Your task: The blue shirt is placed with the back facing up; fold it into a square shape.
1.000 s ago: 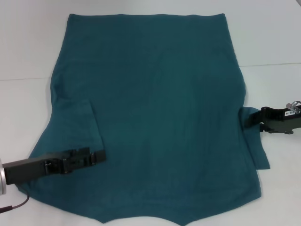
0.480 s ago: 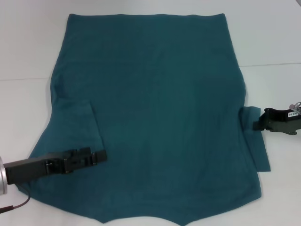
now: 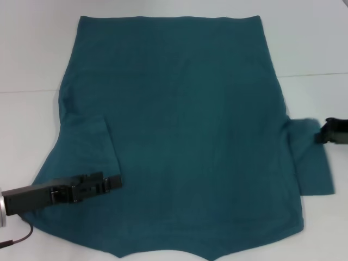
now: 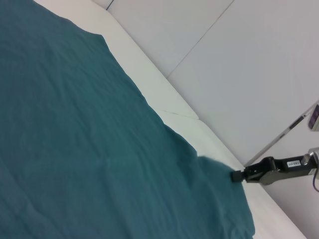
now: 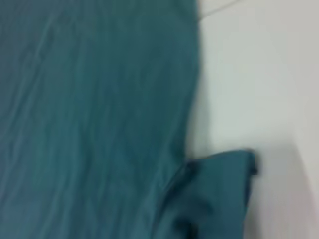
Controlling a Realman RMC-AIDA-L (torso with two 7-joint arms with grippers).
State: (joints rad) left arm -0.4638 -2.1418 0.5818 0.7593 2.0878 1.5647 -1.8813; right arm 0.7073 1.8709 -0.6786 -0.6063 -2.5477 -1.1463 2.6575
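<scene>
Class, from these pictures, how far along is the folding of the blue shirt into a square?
Done: the blue shirt lies flat, and its sleeve on the robot's left is folded onto the body, with the left hand at its tip. In hand: the right hand holds the other sleeve, which lies stretched outward, not folded in. Left: that sleeve, then folding the body.

our left gripper [image 3: 115, 180] is black and slim on a black bar, ending in a silver cuff with a thin dark cable. our right gripper [image 3: 321, 135] is black too, with a small white label.
</scene>
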